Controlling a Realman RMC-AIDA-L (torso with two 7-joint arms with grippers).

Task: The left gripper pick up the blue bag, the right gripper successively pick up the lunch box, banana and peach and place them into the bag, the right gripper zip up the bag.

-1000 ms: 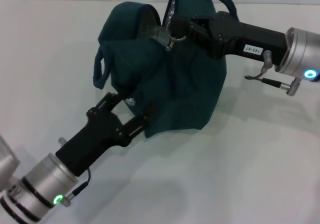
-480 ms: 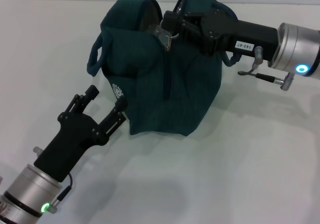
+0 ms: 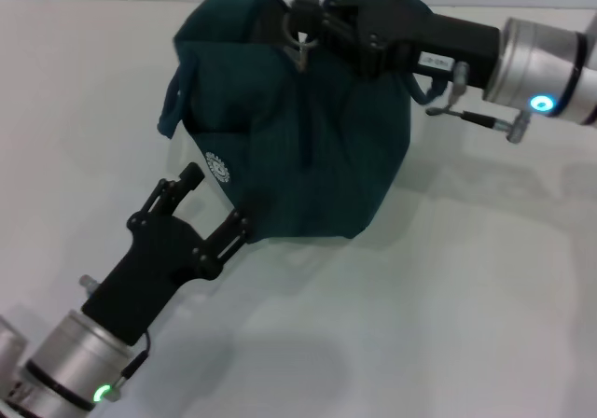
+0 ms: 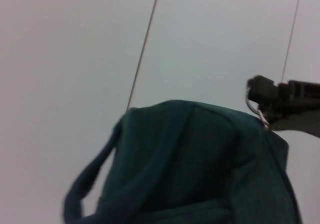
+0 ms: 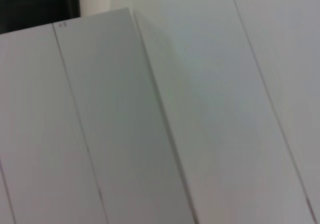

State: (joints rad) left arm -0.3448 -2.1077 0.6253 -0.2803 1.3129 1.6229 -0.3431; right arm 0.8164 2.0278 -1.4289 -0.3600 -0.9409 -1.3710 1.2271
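A dark teal-blue bag (image 3: 298,129) stands bulging on a white table (image 3: 448,306), flanked by two robot arms, in the head camera's view. The right gripper (image 3: 303,28), a black claw on a silver wrist lit blue, reaches across the top of the bag from the right, its fingertips clenched on the metal ring-pull of the zipper (image 3: 300,47) at the bag's upper seam. The zipper line runs down the bag's front face from that point. One looped handle (image 3: 173,91) hangs off the bag's left side; a second loop shows under the right arm.

The left gripper (image 3: 216,197), a black claw on a silver wrist lit green, comes up from the lower left. Its fingers are spread apart and released, one fingertip beside the small white round logo (image 3: 217,167), the other at the bag's lower front edge; whether either tip touches the fabric cannot be told.

The left wrist camera looks up the bag's side (image 4: 200,169) and adds what the head view flattens: the looped handle (image 4: 87,181) curving free of the fabric, and the right gripper (image 4: 260,96) far off at the bag's crest with the silver ring (image 4: 257,115) dangling at its tip against pale wall panels (image 4: 75,59).

The right wrist camera shows only pale panels (image 5: 100,134) with thin seams and a dark strip in one corner; neither bag nor gripper appears there.
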